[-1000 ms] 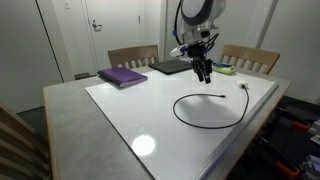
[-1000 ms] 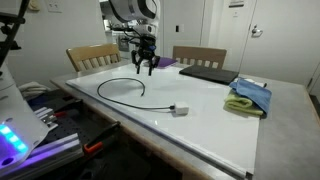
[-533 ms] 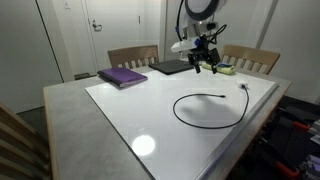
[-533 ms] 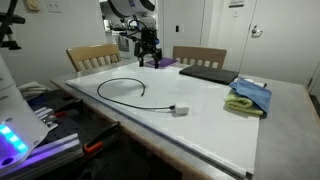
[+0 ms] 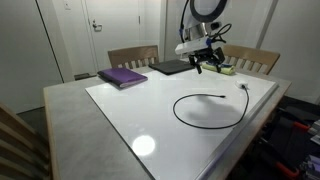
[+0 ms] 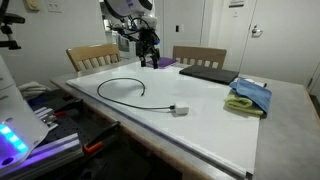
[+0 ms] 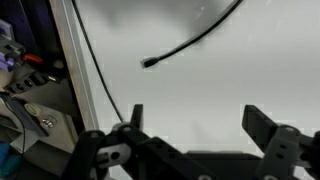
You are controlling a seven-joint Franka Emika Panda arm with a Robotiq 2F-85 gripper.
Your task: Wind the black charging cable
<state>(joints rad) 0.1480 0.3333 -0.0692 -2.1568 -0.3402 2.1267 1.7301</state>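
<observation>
Black charging cable (image 5: 176, 110) laid in one loose loop
The pincer (image 5: 207, 66) is held wide open and empty, low behind the cable; so the loop on the desk (image 5: 120, 115) is not pulled.

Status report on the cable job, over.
End effector open, empty, above the white tabletop. Black charging cable lying there in one loose loop, not gripped. Laptop and purple book lie apart from it.
</observation>
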